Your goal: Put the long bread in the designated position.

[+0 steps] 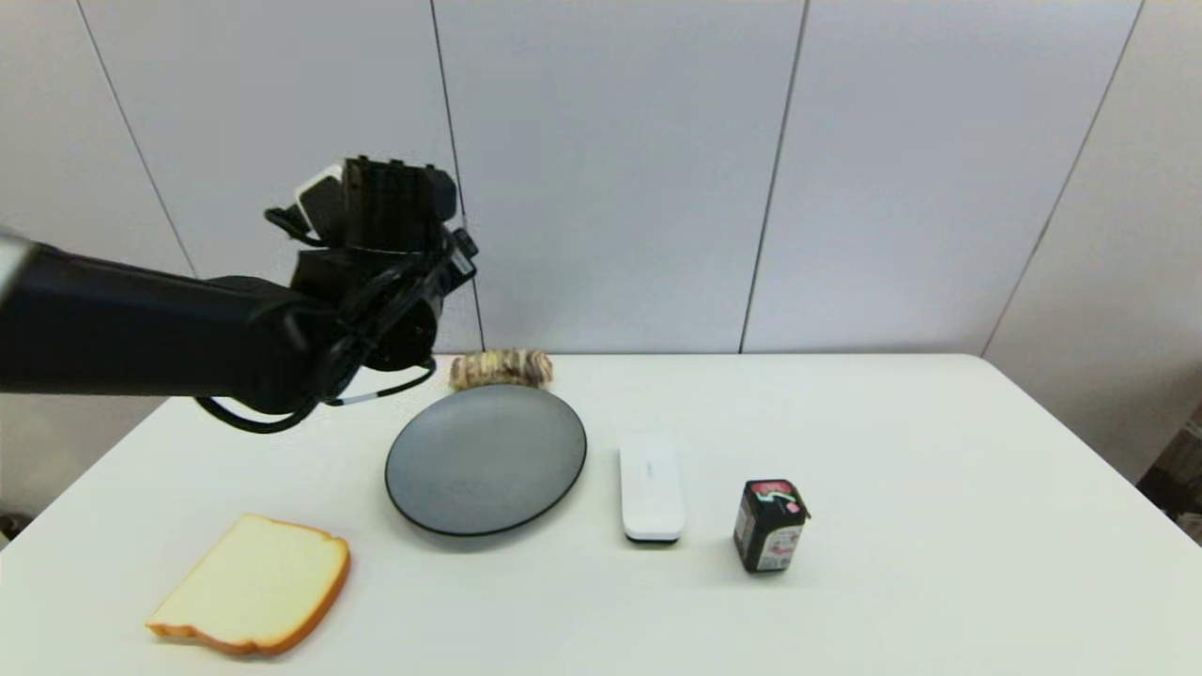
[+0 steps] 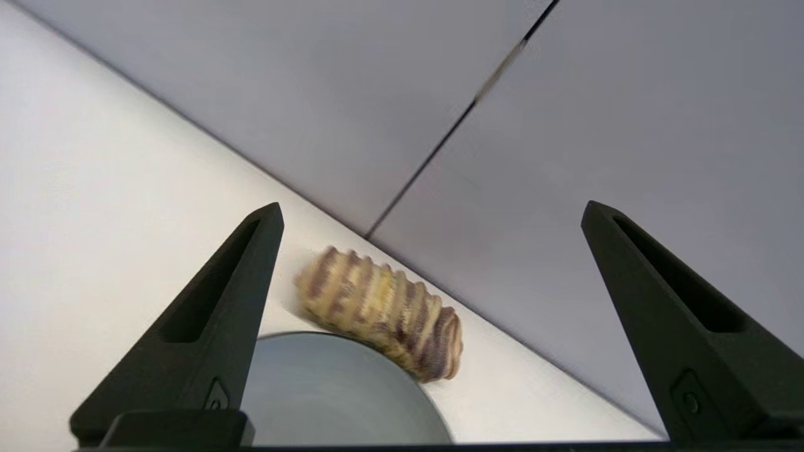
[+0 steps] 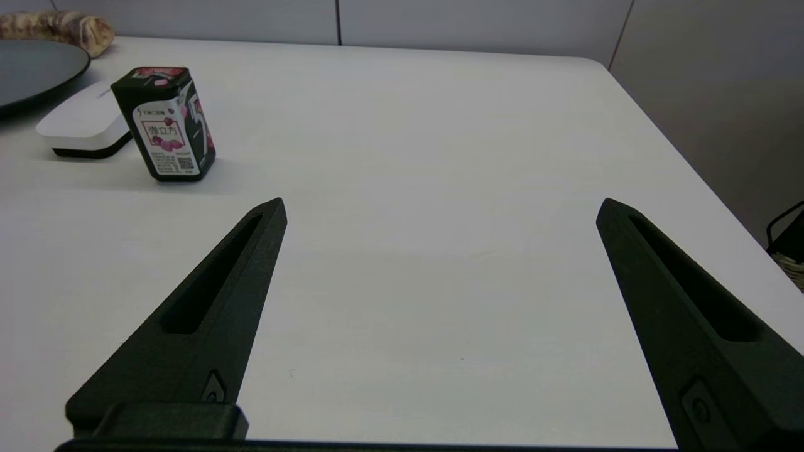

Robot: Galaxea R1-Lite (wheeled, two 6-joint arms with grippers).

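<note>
The white table (image 1: 892,601) fills the lower half of the head view, with grey wall panels behind it. The left arm (image 1: 141,333) reaches in from the left edge of that view, raised above the table's far left part; its wrist housing sits in the upper left of the frame. The left gripper (image 2: 430,213) is spread wide and holds nothing: in the left wrist view its two black fingers (image 2: 207,326) stand far apart.

The round dark-grey plate (image 1: 485,458) lies centre-left in the head view. The pale toast slice (image 1: 252,582) with its orange crust lies flat in the lower left. The white remote (image 1: 651,485) lies just right of the plate, lengthwise toward the camera.

The long bread (image 1: 500,369) lies on the table at the far edge, close to the wall, just behind the plate's far rim, lengthwise across the frame. In the head view it sits to the right of and lower than the left wrist, clear of it. In the left wrist view the long bread (image 2: 381,312) shows between the two fingers, nearer one of them, well beyond the tips and touched by neither.

The small dark box (image 1: 770,526) with a red top stands right of the remote.

The right gripper (image 3: 440,210) appears only in its own wrist view, low over bare table, fingers wide apart and empty.
</note>
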